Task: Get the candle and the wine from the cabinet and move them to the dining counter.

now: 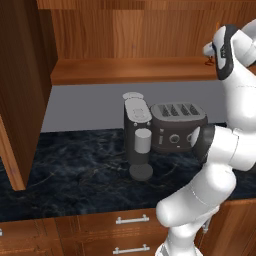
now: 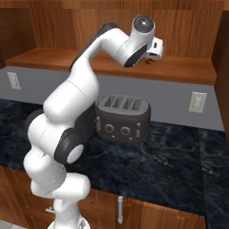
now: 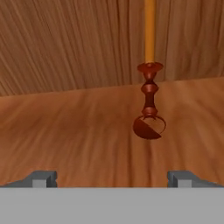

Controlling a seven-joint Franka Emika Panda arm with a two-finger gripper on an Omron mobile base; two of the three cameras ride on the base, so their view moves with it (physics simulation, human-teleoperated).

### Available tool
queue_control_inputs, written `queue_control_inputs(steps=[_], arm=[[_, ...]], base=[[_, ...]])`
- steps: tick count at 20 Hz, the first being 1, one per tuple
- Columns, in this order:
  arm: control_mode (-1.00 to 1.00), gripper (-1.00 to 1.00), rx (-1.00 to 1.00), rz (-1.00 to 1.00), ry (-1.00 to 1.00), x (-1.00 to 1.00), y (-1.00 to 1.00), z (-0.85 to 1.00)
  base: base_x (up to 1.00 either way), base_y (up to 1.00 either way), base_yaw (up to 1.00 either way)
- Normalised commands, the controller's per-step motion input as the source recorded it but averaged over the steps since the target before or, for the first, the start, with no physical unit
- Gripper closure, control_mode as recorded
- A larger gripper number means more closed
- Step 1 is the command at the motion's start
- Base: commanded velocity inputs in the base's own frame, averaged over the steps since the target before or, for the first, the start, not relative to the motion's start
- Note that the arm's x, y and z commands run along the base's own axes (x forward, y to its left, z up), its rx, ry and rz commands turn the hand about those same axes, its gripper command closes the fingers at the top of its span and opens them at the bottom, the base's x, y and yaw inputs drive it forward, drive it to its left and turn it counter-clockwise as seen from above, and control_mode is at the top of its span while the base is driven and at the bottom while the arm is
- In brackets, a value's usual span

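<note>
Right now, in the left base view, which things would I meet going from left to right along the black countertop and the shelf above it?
Open cabinet door → coffee machine → toaster → robot arm.

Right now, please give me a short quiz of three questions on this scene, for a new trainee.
1. True or false: the gripper is shut on the candle.
2. In the hand view, the candle stands on: A) the cabinet shelf; B) the black countertop; C) the toaster.
3. Which appliance stands just left of the toaster in the left base view?

Key: 1. False; the fingers stand wide apart, short of the candle. 2. A. 3. The coffee machine.
</note>
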Motion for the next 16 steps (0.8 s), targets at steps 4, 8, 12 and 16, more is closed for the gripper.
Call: queue_control_inputs(steps=[4, 8, 12, 16], arm=[[-1.00, -1.00, 0.00, 0.00, 0.02, 0.38, -0.11, -0.02], [-1.00, -1.00, 0.00, 0.00, 0.00, 0.34, -0.21, -0.01], [-1.00, -1.00, 0.00, 0.00, 0.00, 0.22, -0.26, 0.00], [-1.00, -1.00, 0.00, 0.00, 0.00, 0.09, -0.19, -0.01]], base=[[0.00, 0.00, 0.00], [0.00, 0.00, 0.00], [0.00, 0.00, 0.00], [0.00, 0.00, 0.00]])
